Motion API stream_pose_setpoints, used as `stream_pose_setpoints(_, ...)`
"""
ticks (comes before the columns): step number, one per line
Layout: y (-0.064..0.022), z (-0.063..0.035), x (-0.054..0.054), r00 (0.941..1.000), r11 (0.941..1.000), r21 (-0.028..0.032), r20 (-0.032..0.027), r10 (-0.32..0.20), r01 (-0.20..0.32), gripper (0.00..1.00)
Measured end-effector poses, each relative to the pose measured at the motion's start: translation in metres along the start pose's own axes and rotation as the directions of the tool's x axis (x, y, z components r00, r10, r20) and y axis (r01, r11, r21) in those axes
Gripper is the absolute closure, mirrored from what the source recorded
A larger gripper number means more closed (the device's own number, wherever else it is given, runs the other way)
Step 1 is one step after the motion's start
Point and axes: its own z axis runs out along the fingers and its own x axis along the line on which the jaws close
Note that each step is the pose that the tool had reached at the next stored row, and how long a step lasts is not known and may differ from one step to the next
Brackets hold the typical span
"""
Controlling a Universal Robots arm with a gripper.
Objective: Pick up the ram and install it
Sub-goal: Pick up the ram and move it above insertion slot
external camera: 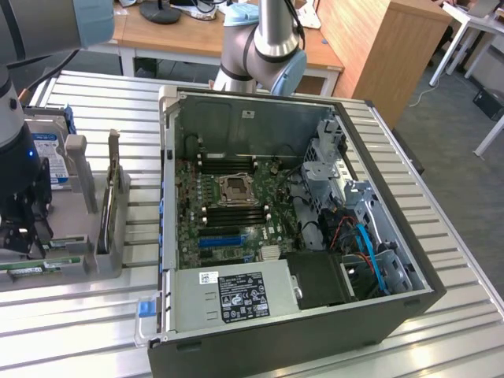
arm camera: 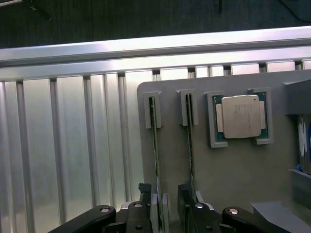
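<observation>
The tool [arm camera: 165, 213] stands wide open and holds nothing, its fingers [arm camera: 144, 208] low over the grey holder [arm camera: 233, 174] and seemingly on either side of the ram [arm camera: 154, 145], which stands on edge in its slot. The arm [external camera: 14, 114] points straight down at the exterior view's left, beside the open computer case [external camera: 276, 323]. Bare table [arm camera: 63, 155] slats lie to one side of the ram, a second stick [arm camera: 190, 145] and the CPU [arm camera: 241, 116] to the other.

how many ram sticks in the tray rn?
2. Both stand on edge in neighbouring slots of the tray: one ram farther from the CPU, the other beside it. Their near ends are hidden by the gripper.
</observation>
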Motion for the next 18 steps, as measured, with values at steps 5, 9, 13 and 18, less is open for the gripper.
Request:
stream_pose_setpoints(5, 0.0000, 0.0008, 0.0000, 0.9999, 0.9999, 0.0004, -0.0001, -0.014, 0.014, 0.64)
stream_pose_setpoints(9, 0.0000, 0.0014, -0.0001, 0.9993, 0.9993, 0.0013, -0.0001, -0.038, 0.038, 0.64)
stream_pose_setpoints(13, 0.0000, 0.0020, -0.0001, 0.9989, 0.9989, 0.0019, 0.0002, -0.047, 0.047, 0.64)
stream_pose_setpoints(18, 0.0000, 0.0056, -0.0002, 0.9988, 0.9988, 0.0018, 0.0001, -0.049, 0.049, 0.64)
